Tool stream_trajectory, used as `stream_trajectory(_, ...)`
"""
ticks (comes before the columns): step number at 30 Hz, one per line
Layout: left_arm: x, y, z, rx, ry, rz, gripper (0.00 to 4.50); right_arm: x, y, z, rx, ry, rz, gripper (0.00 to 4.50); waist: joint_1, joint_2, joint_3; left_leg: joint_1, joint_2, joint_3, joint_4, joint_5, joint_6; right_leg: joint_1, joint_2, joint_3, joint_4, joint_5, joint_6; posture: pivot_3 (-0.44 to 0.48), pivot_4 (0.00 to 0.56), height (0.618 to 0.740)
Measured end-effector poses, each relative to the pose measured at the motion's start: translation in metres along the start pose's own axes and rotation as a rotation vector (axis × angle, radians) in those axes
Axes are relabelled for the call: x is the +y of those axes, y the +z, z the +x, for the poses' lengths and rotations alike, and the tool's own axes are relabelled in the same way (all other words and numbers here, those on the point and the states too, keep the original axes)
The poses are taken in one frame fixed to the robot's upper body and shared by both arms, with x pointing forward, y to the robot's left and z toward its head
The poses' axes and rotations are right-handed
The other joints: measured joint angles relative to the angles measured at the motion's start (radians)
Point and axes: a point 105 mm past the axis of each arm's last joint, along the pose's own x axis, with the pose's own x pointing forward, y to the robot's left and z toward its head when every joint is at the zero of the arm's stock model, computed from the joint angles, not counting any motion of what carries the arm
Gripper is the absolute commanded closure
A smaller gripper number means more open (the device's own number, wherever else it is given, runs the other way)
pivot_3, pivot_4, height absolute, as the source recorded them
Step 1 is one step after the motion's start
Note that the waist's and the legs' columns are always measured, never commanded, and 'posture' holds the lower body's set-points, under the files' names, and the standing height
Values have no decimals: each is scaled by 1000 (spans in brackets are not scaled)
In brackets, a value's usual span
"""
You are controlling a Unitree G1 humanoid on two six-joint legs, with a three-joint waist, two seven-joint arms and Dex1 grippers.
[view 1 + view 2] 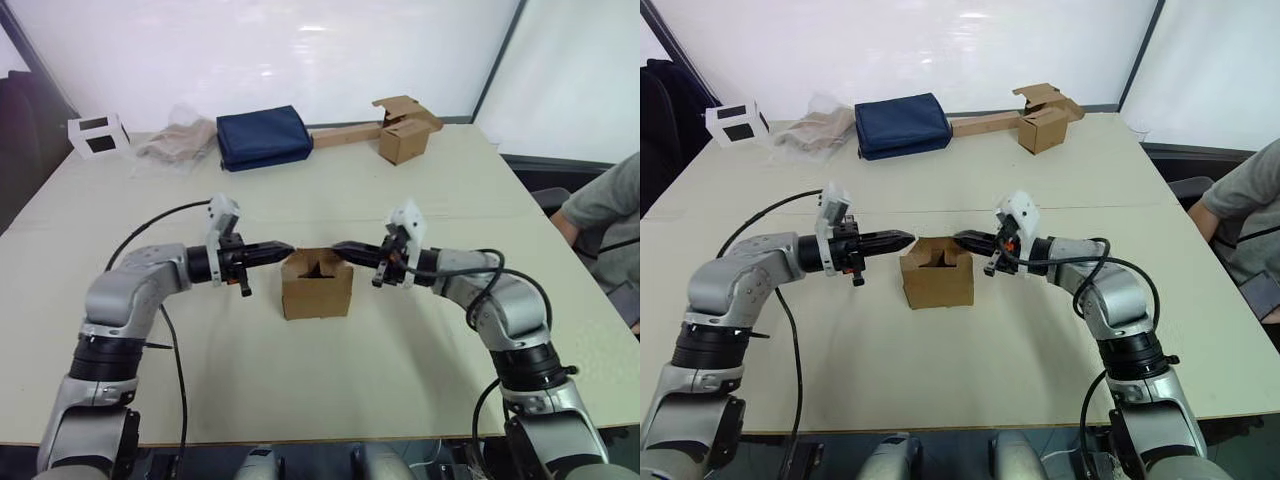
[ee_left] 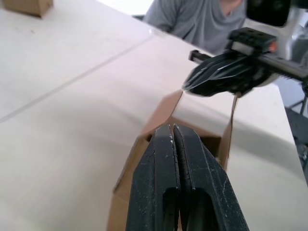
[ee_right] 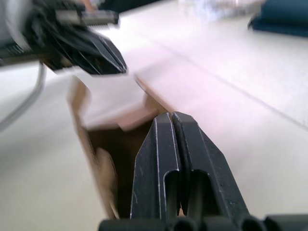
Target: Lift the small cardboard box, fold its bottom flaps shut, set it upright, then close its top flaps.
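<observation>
Reaching in from the left, the left gripper (image 1: pixel 283 247) has its two black fingers pressed together into one point, holding nothing, and its tip sits at the left upper edge of the small cardboard box (image 1: pixel 317 290). The left wrist view shows those closed fingers (image 2: pixel 168 163) lying over the box's near rim, with the other gripper's tip beyond the far rim.

The small cardboard box stands upright on the pale table (image 1: pixel 330 390), near the middle of its front half, between the two grippers. Its upper end is open and dark inside. The top flaps (image 1: pixel 318 259) are not folded shut: some stand up at the rim, and at least one seems to lean inward, though how far it leans cannot be told.

On the right, the right gripper (image 1: pixel 337 249) mirrors the left one. Its fingers are also pressed together on nothing, with the tip at the box's right upper edge.

Along the table's far side lie a white frame (image 1: pixel 98 134), a crumpled clear bag (image 1: pixel 180 140), a navy pouch (image 1: pixel 263 137), and another brown box (image 1: pixel 403 138) joined to a long cardboard strip (image 1: pixel 345 135). A person's grey sleeve (image 1: pixel 605 200) shows at the far right.
</observation>
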Motion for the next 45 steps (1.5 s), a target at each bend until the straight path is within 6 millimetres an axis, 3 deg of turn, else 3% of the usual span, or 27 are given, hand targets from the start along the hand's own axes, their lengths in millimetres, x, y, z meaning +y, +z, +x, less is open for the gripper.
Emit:
stream_trajectory(2, 12, 12, -4, -33, 46, 16, 4432, 11, 16, -5, -33, 35, -21, 4500, 0, 0, 0, 0, 0, 0, 0, 0, 0, 0, 0, 0, 0, 0, 0, 0, 150, 740)
stream_trajectory(5, 27, 12, 0, -39, 94, 41, 4432, 29, 18, -7, -13, 99, -27, 4500, 0, 0, 0, 0, 0, 0, 0, 0, 0, 1, 0, 0, 0, 0, 0, 0, 150, 740)
stream_trajectory(13, 32, -32, 43, 37, 22, -22, 4432, 61, -24, 11, 99, 207, 61, 4500, -3, 0, 0, 0, 0, 0, 0, 0, 0, -1, 0, 0, 0, 0, 0, 0, 150, 740)
stream_trajectory(18, 37, -30, 52, 51, -7, 10, 4432, 58, -37, 19, 128, 195, 67, 4500, -4, 0, 0, 0, 0, 0, 0, 0, 0, -1, 0, 0, 0, 0, 0, 0, 150, 740)
stream_trajectory(32, 31, -42, 52, 92, -99, 12, 4432, 31, -63, 34, 189, 102, 41, 4500, -4, 0, 0, 0, 0, 0, 0, 0, 0, -1, 0, 0, 0, 0, 0, 0, 150, 740)
stream_trajectory(40, 29, -48, 50, 108, -102, 13, 4432, 28, -64, 36, 199, 95, -10, 4500, -4, 0, 0, 0, 0, 0, 0, 0, 0, -1, 0, 0, 0, 0, 0, 0, 150, 740)
stream_trajectory(45, 30, -42, 47, 93, -85, 35, 4432, 28, -64, 36, 196, 92, -6, 4500, -4, 0, 0, 0, 0, 0, 0, 0, 0, -1, 0, 0, 0, 0, 0, 0, 150, 740)
